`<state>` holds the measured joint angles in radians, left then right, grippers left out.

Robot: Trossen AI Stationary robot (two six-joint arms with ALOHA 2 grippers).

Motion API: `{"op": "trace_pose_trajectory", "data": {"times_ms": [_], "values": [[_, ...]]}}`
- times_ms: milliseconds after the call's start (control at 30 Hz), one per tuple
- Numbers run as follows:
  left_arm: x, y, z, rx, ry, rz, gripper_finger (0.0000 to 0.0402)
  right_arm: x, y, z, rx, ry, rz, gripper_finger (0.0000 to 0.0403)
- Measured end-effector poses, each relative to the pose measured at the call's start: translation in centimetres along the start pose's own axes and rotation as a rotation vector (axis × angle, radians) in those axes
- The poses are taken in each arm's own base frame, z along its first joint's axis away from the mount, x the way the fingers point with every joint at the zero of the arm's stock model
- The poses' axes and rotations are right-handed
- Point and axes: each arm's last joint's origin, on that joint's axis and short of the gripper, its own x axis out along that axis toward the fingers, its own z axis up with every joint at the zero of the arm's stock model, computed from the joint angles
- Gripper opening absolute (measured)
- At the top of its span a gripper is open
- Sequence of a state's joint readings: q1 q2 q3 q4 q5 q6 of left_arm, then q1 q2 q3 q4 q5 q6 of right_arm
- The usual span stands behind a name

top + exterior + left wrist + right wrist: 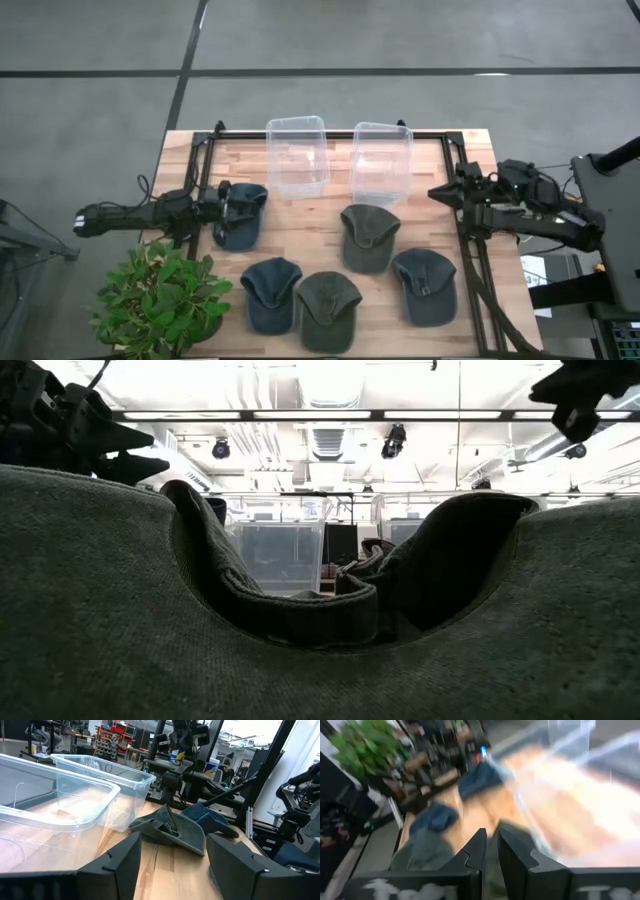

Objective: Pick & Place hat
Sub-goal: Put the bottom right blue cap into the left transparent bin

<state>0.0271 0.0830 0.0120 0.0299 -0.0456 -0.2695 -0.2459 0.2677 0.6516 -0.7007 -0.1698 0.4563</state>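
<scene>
Over tabletop's (330,225) left edge: left gripper (226,206), wide, above blue hat (243,217); advised descending squarely astride crown. Right gripper (440,194) narrow, empty.

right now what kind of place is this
Probably a robotics lab or workshop: a wooden table with two clear plastic bins, other dark robot arms on neighbouring benches, and rows of ceiling strip lights.

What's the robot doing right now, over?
Left gripper open, over the blue hat at the table's left side. Right gripper shut, empty, by the right edge. Two clear bins empty. Nothing in the way.
</scene>
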Motion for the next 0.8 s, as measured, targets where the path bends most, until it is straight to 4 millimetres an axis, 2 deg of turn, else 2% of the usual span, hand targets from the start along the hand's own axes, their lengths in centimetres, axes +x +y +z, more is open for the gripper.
{"op": "trace_pose_trajectory", "data": {"times_ms": [167, 300, 533, 800], "values": [[0.0, 0.0, 0.0, 0.0, 0.0, 0.0, 0.0218, 0.8, 1.4, 2.0, 0.07, 0.214, 0.003, 0.0043], [0.0, 0.0, 0.0, 0.0, 0.001, 0.0, 0.0218, 2.0, 2.3, 2.7, 0.143, 0.418, -0.04, 0.0043], [0.0, 0.0, 0.0, 0.0, 0.001, -0.001, 0.0218, 3.5, 4.4, 1.9, 0.279, 0.814, -0.184, 0.0043], [0.0, 0.0, 0.0, 0.0, 0.001, 0.0, 0.0218, 4.3, 8.0, -0.6, 0.472, 1.02, -0.325, 0.0043]]}}
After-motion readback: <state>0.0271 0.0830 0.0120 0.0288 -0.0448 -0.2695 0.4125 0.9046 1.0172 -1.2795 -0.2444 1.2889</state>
